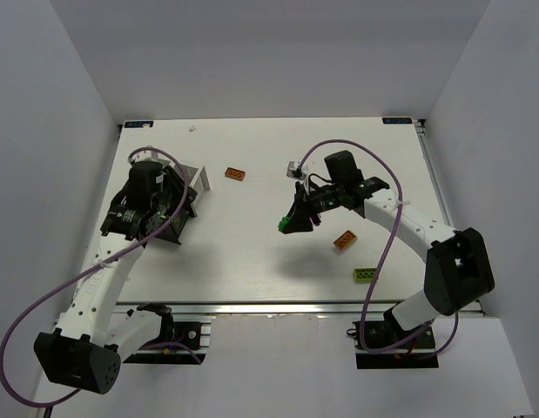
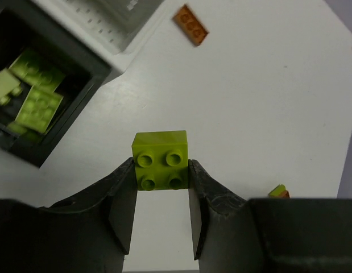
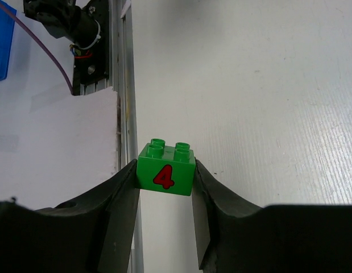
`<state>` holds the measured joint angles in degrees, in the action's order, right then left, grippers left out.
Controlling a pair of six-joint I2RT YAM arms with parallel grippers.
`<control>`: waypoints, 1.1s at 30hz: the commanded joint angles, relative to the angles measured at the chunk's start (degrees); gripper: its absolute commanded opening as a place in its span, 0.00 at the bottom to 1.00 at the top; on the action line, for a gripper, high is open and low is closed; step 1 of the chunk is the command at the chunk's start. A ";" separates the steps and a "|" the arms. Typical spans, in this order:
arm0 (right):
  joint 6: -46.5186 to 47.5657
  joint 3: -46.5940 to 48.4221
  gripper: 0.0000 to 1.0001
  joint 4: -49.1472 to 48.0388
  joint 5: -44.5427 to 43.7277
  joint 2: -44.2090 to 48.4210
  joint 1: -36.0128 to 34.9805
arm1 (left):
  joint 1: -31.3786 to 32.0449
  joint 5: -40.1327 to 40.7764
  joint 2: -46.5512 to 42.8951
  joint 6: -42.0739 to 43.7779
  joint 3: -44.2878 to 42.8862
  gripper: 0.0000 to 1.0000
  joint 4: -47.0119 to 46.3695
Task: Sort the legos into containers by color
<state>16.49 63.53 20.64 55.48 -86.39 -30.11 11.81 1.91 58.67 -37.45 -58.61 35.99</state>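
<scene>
My left gripper (image 2: 161, 166) is shut on a lime four-stud brick (image 2: 160, 153), held above the table beside the black container (image 2: 79, 94), which holds several lime bricks (image 2: 36, 99). The white container (image 2: 110, 25) stands just beyond it and also shows in the top view (image 1: 193, 177). My right gripper (image 3: 164, 173) is shut on a dark green brick with a red 4 (image 3: 165, 169), held over the table's middle (image 1: 284, 225). An orange brick (image 1: 236, 174) lies right of the containers. Another orange brick (image 1: 345, 240) and a lime brick (image 1: 366, 275) lie at the near right.
A small grey-white object (image 1: 294, 168) lies at the back left, behind the containers. The left arm (image 1: 151, 209) covers most of the black container in the top view. White walls enclose the table on three sides; the metal front rail (image 1: 278, 306) runs along the near edge.
</scene>
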 commanded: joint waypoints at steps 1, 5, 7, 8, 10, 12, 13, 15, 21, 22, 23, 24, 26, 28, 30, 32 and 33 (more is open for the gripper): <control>-1.98 -0.86 0.00 -2.53 -0.20 1.84 0.14 | -0.30 5.64 0.65 -9.90 -0.01 0.00 13.46; -2.95 -1.12 0.00 -3.24 0.59 2.89 0.14 | -0.30 7.93 -0.66 -13.70 -0.45 0.00 18.06; -3.13 -1.74 0.00 -3.59 0.94 4.12 0.14 | -0.30 10.21 -1.37 -14.49 -0.45 0.00 20.07; -3.48 -2.00 0.00 -3.94 0.94 4.47 0.14 | -0.30 10.74 -1.37 -14.49 -0.63 0.00 20.96; -3.92 -2.97 0.00 -4.91 0.77 5.26 0.14 | -0.21 12.50 -0.50 -14.14 -1.94 0.00 24.11; -4.53 -3.15 0.00 -5.17 0.85 5.88 0.14 | 0.40 13.20 0.56 -14.40 -1.60 0.00 25.45; -4.80 -3.23 0.00 -5.52 0.94 5.97 0.14 | 0.40 12.68 0.56 -14.49 -0.81 0.00 24.93; -5.24 -3.32 0.00 -5.61 0.94 6.14 0.14 | 0.49 11.54 0.48 -14.93 0.59 0.00 24.31; -5.33 -3.50 0.00 -5.53 0.33 6.23 0.14 | 0.67 9.69 1.26 -15.63 0.25 0.00 24.92; -5.59 -3.50 0.00 -5.53 0.33 6.15 0.14 | 0.58 9.43 1.44 -15.63 0.42 0.00 24.75; -5.68 -3.41 0.00 -5.53 0.41 6.06 0.14 | 0.67 8.56 1.62 -15.63 0.51 0.00 24.48; -5.68 -3.41 0.00 -5.53 0.50 6.06 0.14 | 0.67 8.11 1.62 -15.63 0.60 0.00 24.22; -5.77 -3.50 0.00 -5.61 0.59 5.88 0.14 | 0.67 7.49 2.05 -15.37 0.43 0.00 23.95; -5.94 -3.50 0.00 -5.79 0.68 5.71 0.14 | 0.67 7.49 2.32 -15.02 -0.01 0.00 23.69; -6.12 -3.58 0.00 -6.14 0.85 5.71 0.14 | 0.67 7.49 2.41 -15.02 -0.28 0.00 23.60; -6.29 -3.59 0.00 -6.23 1.12 5.36 0.14 | 0.75 7.23 2.50 -14.93 -0.28 0.00 23.43; -6.30 -3.59 0.00 -6.32 1.20 5.27 0.14 | 0.75 7.14 2.50 -14.93 -0.36 0.00 23.43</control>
<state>10.85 60.10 16.08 55.46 -81.36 -30.11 12.23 9.78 61.41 -52.51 -57.69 59.96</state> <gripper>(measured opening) 0.438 0.473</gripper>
